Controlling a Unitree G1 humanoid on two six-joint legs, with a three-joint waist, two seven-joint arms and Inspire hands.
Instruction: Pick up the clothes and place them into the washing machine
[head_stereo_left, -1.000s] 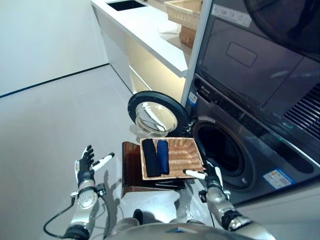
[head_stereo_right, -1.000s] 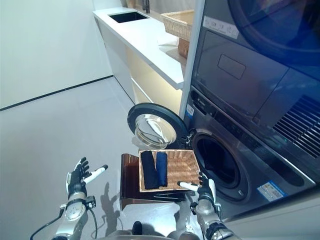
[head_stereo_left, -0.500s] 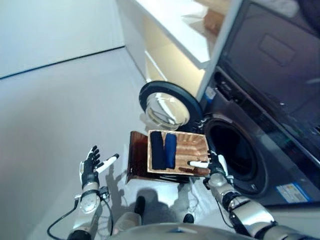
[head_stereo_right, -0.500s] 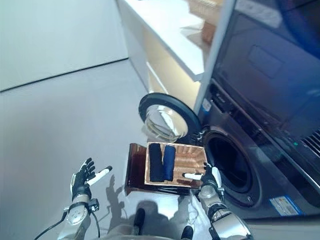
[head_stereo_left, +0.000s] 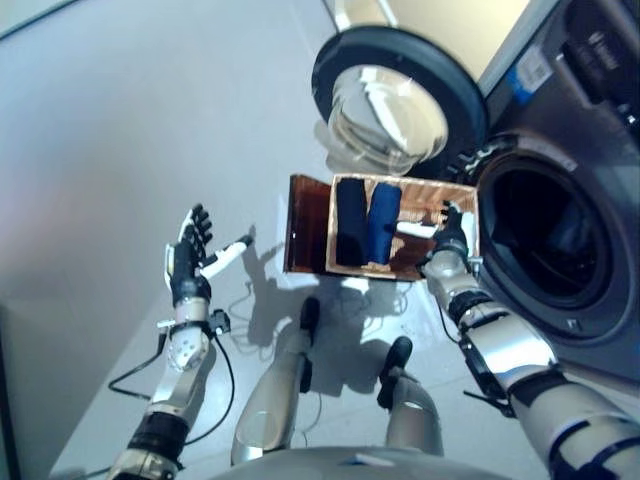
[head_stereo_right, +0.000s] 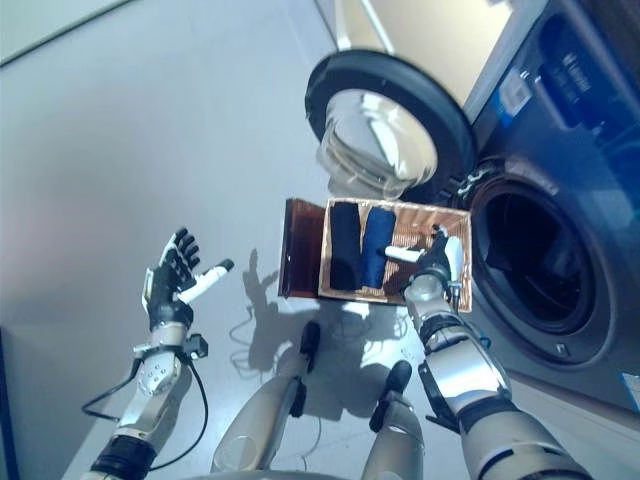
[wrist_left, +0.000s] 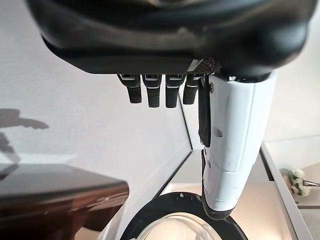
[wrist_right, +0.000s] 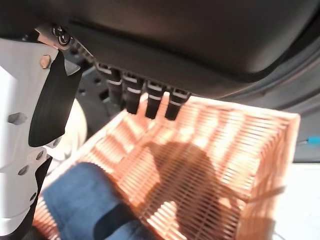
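Two rolled garments lie side by side, touching, in one shallow rectangular woven wicker basket: a black roll of cloth on the robot's left and a dark blue roll of cloth on its right. Both rolls fill the left half of the basket, their long axes parallel, running from the robot's side toward the round glass-windowed washer door, which stands swung open. The basket rests on a single dark brown wooden stand on the grey floor, just beside the dark round drum opening of the grey washing machine. The robot's right hand hovers over the basket's bare right half, fingers straight and white-covered thumb stretched toward the blue roll, holding nothing. The left hand is raised well apart over the floor, fingers spread, empty.
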